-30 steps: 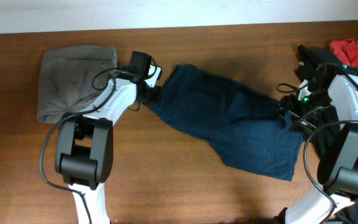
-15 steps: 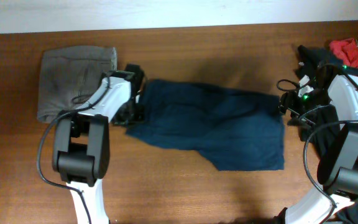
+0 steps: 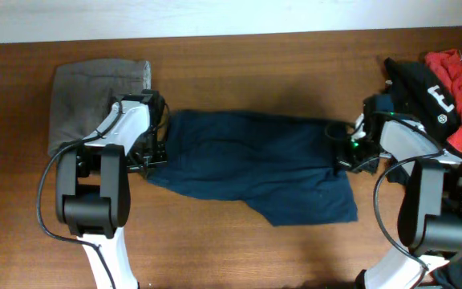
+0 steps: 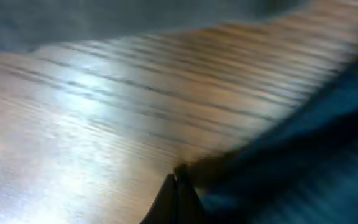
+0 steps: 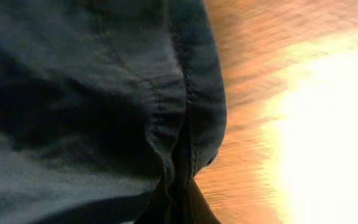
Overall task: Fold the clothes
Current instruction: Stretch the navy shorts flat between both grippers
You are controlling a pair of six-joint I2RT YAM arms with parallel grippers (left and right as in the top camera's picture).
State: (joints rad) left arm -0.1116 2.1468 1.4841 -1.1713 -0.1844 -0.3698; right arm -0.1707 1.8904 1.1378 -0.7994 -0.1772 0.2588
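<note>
A dark blue garment [image 3: 255, 168] lies spread across the middle of the wooden table [image 3: 295, 64]. My left gripper [image 3: 152, 154] is at its left edge, shut on the cloth. In the blurred left wrist view, the shut fingertips [image 4: 178, 180] meet the blue garment's edge [image 4: 303, 168]. My right gripper [image 3: 345, 154] is at the garment's right edge. In the right wrist view, it [image 5: 178, 186] is shut on the stitched hem of the blue cloth [image 5: 92, 93], which bunches into a ridge above the fingers.
A folded grey garment [image 3: 91, 100] lies at the back left, just beyond my left arm. A pile with a black garment [image 3: 419, 84] and a red one [image 3: 459, 88] sits at the right edge, behind my right arm.
Both grippers moved left, pulling the blue garment with them and stretching it out flatter. The right gripper closed on the garment's right hem. The left gripper went from partly open to shut.
</note>
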